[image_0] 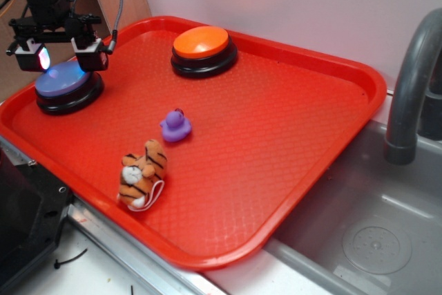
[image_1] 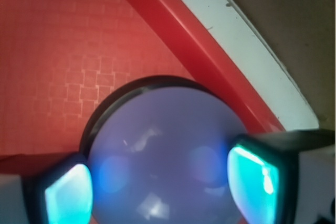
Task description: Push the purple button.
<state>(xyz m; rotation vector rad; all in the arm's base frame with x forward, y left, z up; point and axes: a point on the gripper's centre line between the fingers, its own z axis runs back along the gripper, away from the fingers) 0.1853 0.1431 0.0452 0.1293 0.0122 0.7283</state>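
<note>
The purple button (image_0: pixel 64 82), a wide bluish-purple dome on a black base, sits at the far left of the red tray (image_0: pixel 290 143). My gripper (image_0: pixel 62 56) is open and hangs right over it, fingers spread to either side of the dome, tips at or just above its top. In the wrist view the dome (image_1: pixel 163 156) fills the lower middle, with my gripper (image_1: pixel 163 184) straddling it; its glowing pads (image_1: pixel 68 195) show at both sides. I cannot tell if the fingers touch the dome.
An orange-topped button (image_0: pixel 203 50) stands at the tray's back. A small purple rubber duck (image_0: pixel 175 126) and a toy tiger (image_0: pixel 141 174) lie mid-tray. A grey sink (image_0: pixel 366 233) and tap (image_0: pixel 411 81) are to the right. The tray rim (image_1: pixel 210 61) runs close behind the button.
</note>
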